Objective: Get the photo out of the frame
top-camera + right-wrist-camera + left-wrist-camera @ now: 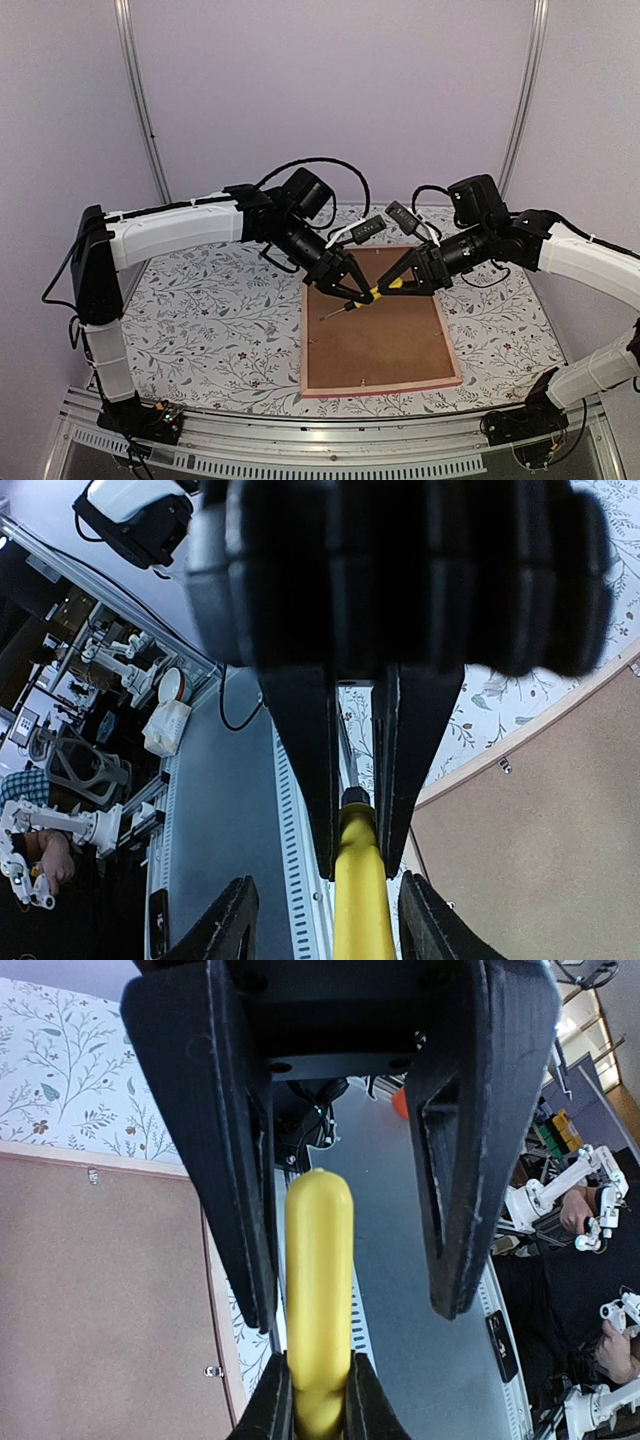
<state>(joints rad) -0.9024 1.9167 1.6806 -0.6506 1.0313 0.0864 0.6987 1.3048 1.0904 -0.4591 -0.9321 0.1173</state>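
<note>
The frame (pixel 381 388) lies face down on the floral tablecloth (pixel 220 320), right of centre and in front of both arms. Its pink border shows as a thin rim around the brown backing board (pixel 385 345). The photo is not visible and presumably sits under that board. Both arms meet above the far half of the board around a yellow-handled screwdriver (pixel 368 296), whose metal shaft slants down towards the backing. The left gripper (pixel 350 288), nearly closed, pinches the tool. The right gripper (pixel 395 283) stands with its jaws half open on either side of the handle, and they do not press on it yet. Small metal tabs (pixel 92 1174) along the board's edges look like what pins it in. The frame seems thin and light, so it will likely skid on the cloth when a tab is levered, and one arm should hold it down at the pink edge. The board looks stiff enough to lift by one edge. The photo, being paper, will be limp and quick to crease, so it is best taken by its margin, flat and gently, never by the printed middle.
</note>
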